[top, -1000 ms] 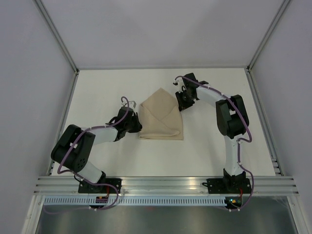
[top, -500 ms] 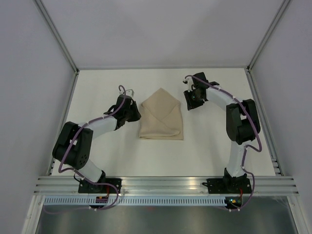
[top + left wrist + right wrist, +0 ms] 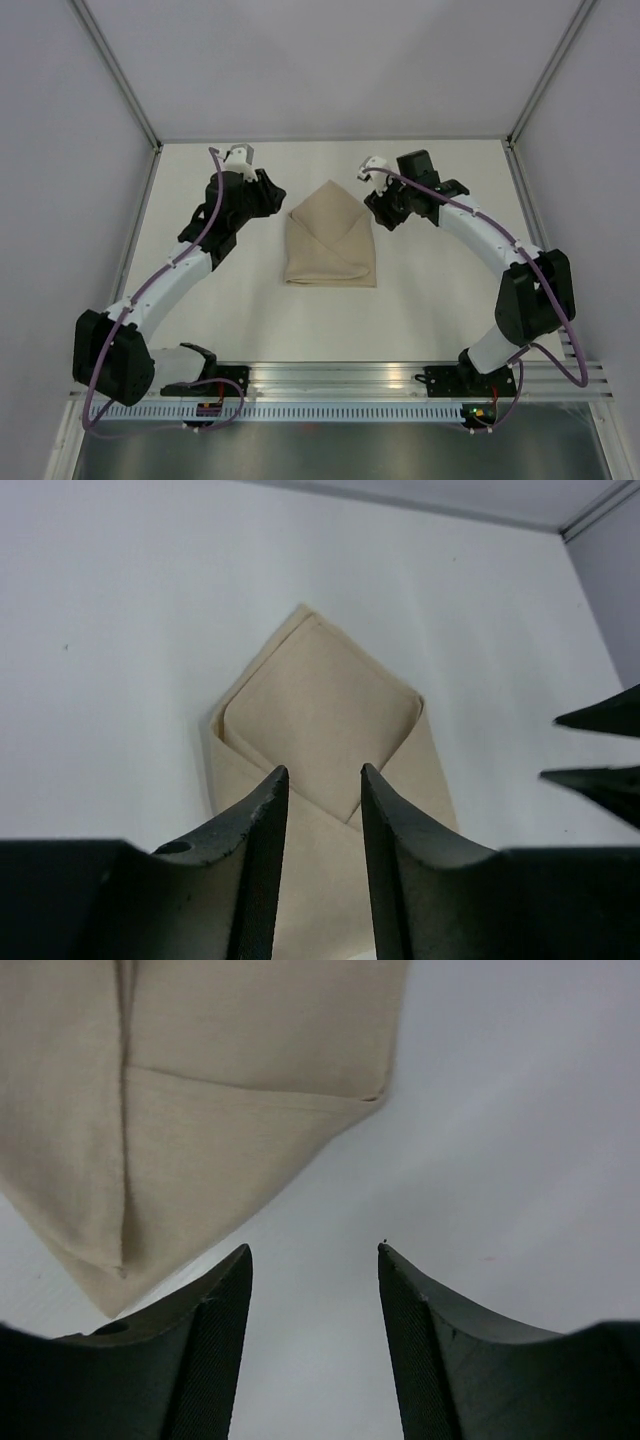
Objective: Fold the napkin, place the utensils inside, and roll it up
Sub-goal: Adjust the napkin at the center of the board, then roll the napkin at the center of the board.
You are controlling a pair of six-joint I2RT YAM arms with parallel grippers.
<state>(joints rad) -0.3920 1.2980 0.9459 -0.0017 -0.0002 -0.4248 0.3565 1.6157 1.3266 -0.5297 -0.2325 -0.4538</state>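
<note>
Tan cloth: the napkin (image 3: 330,238) lies flat around the middle of the white table (image 3: 440,300). It is folded into an envelope-like shape, with the point toward the far wall and the straight edge on the near side. The side flaps cross over each other, and one seam runs down toward the near right corner, while the other stops where it meets it mid-cloth. No wrinkles worth noting, and the edges are fairly crisp.

The left gripper (image 3: 268,196) sits just left of the napkin's far-left slanted edge, close to it but off the cloth. In the left wrist view its two dark fingers (image 3: 262,830) stand apart with a narrow gap and nothing between them. The folded cloth shows through that gap and beyond it.

The right gripper (image 3: 383,212) is just right of the napkin's far-right edge, also not on the cloth. In the right wrist view its jaws are spread clearly wider than the left one's and are empty. There is bare table under and between the fingers (image 3: 215,1320), and one corner of the napkin lies ahead and to one side of them. Both grippers are well above the surface.

Both arms reach in from the near edge and bend outward, with purple cables (image 3: 170,270) along them. A ribbed aluminium rail (image 3: 340,378) runs along the near edge where the bases are bolted.
</note>
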